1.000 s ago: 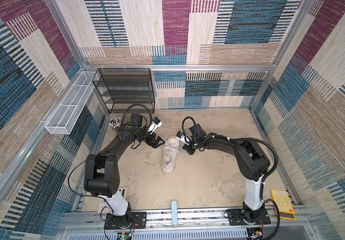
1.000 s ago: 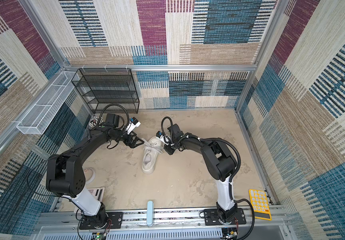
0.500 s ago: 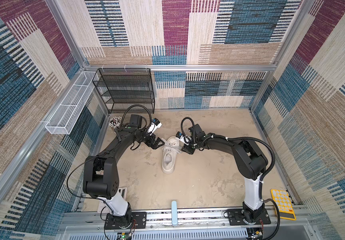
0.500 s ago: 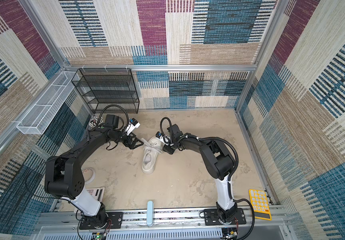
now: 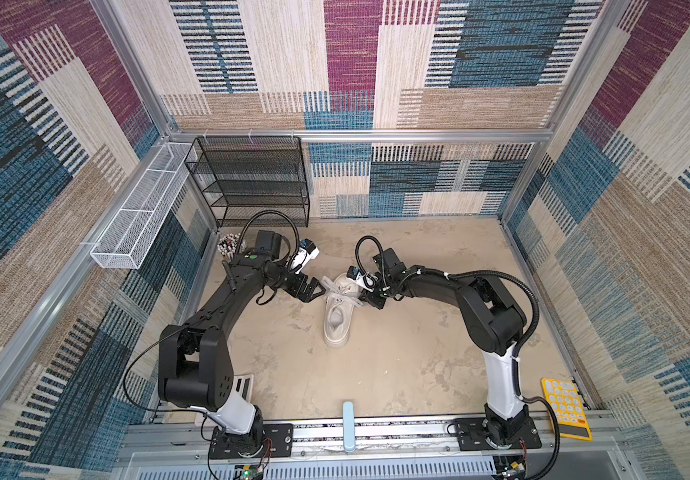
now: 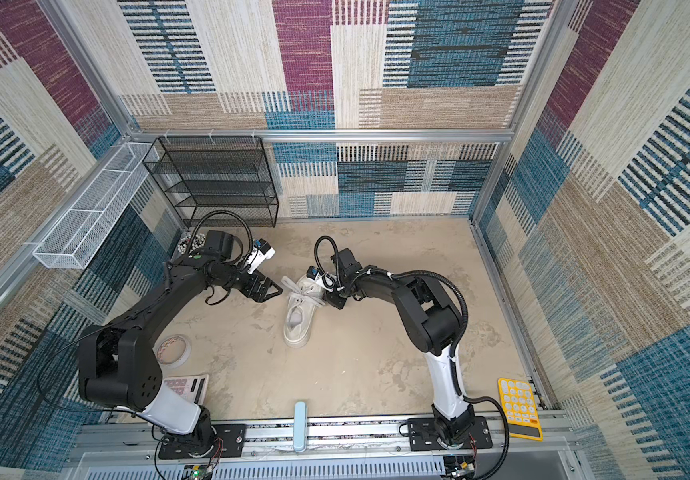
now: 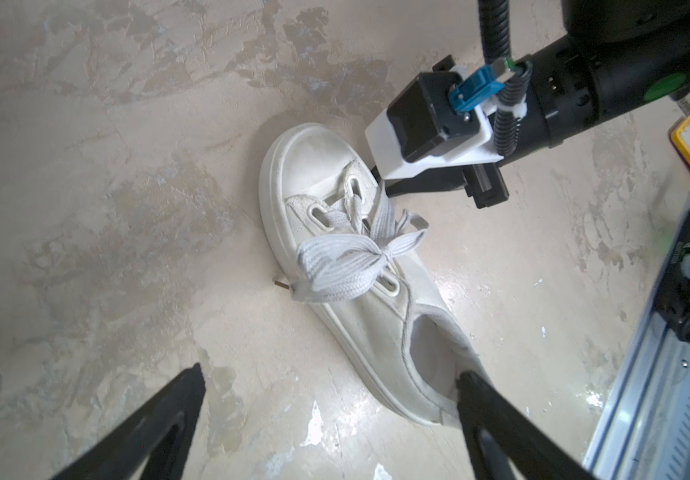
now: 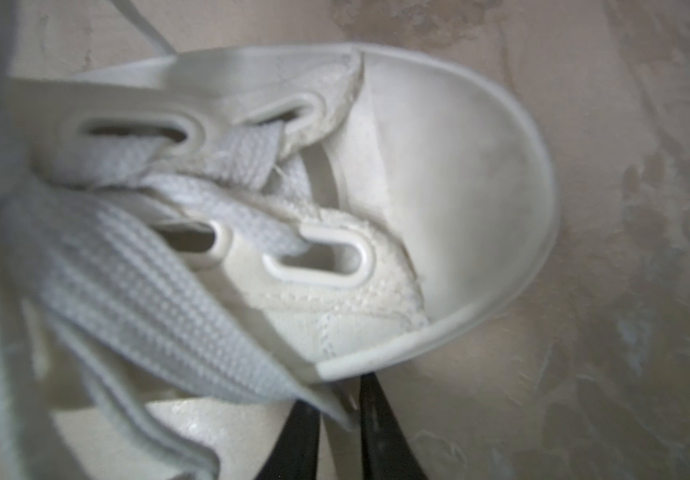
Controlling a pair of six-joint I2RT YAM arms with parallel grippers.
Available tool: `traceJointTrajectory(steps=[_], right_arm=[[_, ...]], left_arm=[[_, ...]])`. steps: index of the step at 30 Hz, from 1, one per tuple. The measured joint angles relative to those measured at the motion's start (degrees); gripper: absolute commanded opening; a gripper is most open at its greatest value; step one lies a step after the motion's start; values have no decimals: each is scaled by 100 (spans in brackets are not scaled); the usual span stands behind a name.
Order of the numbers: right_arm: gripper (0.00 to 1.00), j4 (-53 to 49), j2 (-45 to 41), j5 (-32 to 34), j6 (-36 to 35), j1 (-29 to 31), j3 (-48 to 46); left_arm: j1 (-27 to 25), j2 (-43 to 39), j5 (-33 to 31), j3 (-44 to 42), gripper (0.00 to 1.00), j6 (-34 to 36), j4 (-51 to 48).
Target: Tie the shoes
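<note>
Bench note. We see the white sneaker (image 5: pixel 336 328) sitting on its sole near the middle of the beige table (image 5: pixel 397 374), toe toward the far wall and heel toward the near rail. Both top views agree on this. Its flat off-white laces (image 7: pixel 341 259) are gathered into a bow-like bunch over the tongue. One loop is draped over the shoe's left edge, and a dark tip (image 7: pixel 281 284) pokes out there.

Left gripper (image 5: pixel 315 291): fingers wide apart, nothing between them, held just left of the sneaker's front. In the left wrist view its fingertips (image 7: pixel 187 390) are clear of the laces.

Right gripper (image 5: pixel 372 302): low, just right of the toe cap. In the right wrist view its fingers (image 8: pixel 376 428) stand close together with a strand of lace running down between them. We read this as closing on the laces, not yet clamped.

Surroundings: black wire rack (image 5: pixel 252 183) at far left and yellow calculator (image 5: pixel 565 409) at near right, both well apart from the shoe.
</note>
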Motion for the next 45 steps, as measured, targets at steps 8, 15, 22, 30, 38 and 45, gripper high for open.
traceJointTrajectory(steps=[8, 15, 22, 30, 38, 45], right_arm=[[0, 4, -199, 79, 9, -7, -155], [0, -68, -455, 149, 249, -61, -348], [0, -160, -481, 140, 367, -81, -229], [0, -175, -507, 273, 452, -87, -282], [0, -313, -785, 538, 595, -166, -560], [0, -361, -815, 575, 726, -173, -601]], left_arm=[[-304, -31, -17, -181, 97, -979, -48], [-835, -94, -562, -509, 94, -1519, 0], [-1029, -280, -1174, -1102, 87, -2122, 378], [-1156, -774, -1445, -2186, 82, -2931, 1668], [-1158, -533, -1491, -2009, 81, -3204, 2138], [-1167, -229, -1504, -2070, 78, -3204, 2138]])
